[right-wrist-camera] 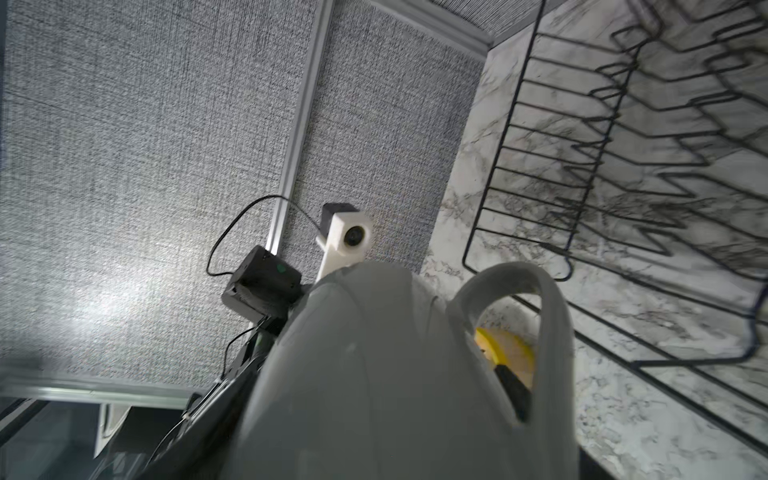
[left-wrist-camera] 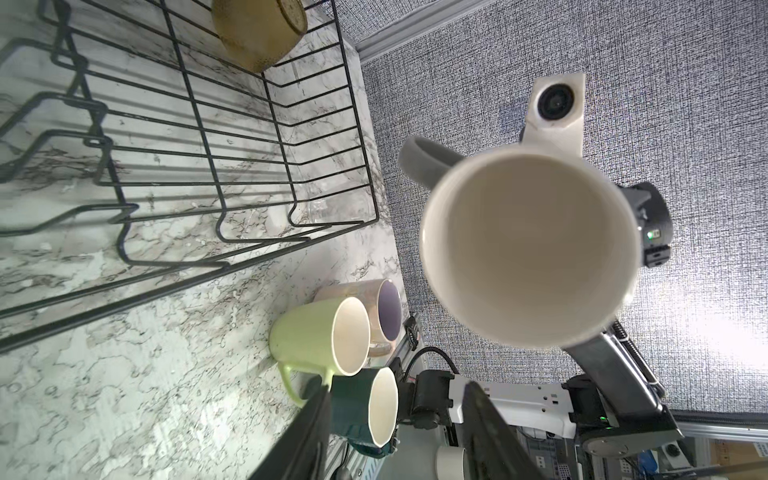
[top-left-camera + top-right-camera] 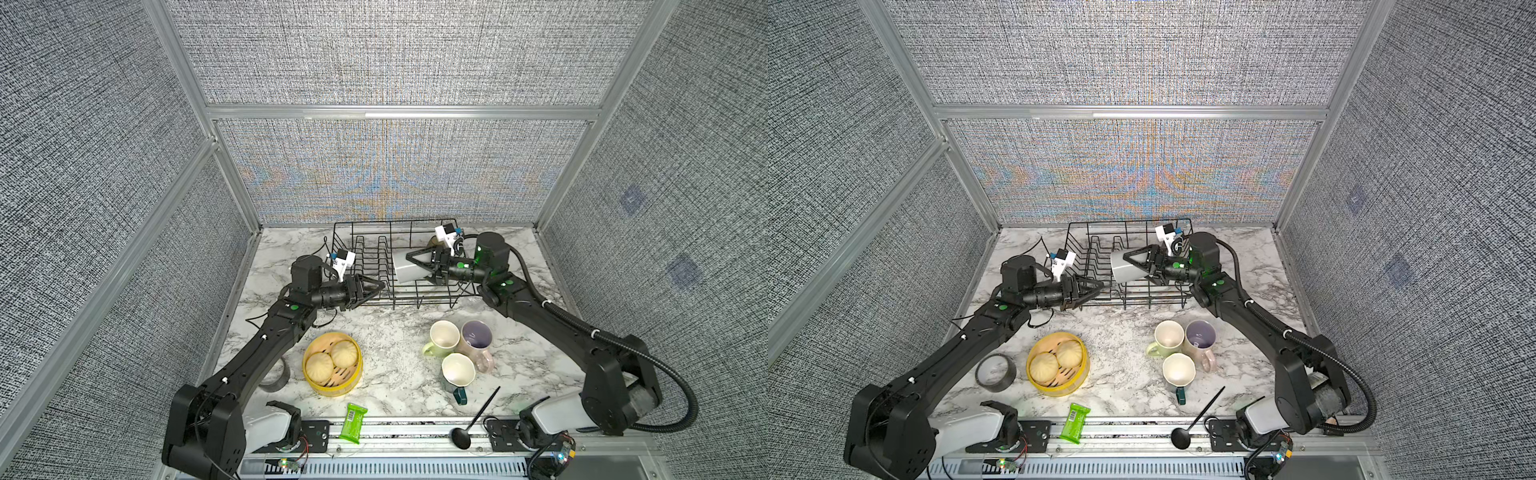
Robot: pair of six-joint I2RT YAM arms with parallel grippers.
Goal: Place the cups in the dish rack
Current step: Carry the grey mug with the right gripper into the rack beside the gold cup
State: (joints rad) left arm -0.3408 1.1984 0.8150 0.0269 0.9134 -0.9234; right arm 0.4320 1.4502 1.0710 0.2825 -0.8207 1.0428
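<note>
The grey-white mug (image 3: 401, 272) hangs sideways over the dish rack (image 3: 376, 266), clamped by the right gripper (image 3: 415, 267); left gripper (image 3: 379, 289) beside the rack, jaws apart.

No legible text anywhere; green packet's (image 3: 353, 423) label too small

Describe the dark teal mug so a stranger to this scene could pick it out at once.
On the marble table, in front of the right end of the black wire dish rack, three mugs stand clustered. The dark teal mug is nearest the table's front edge, before the pale green mug and the pink mug. Only it has an angular cream rim and a dark handle.
</note>
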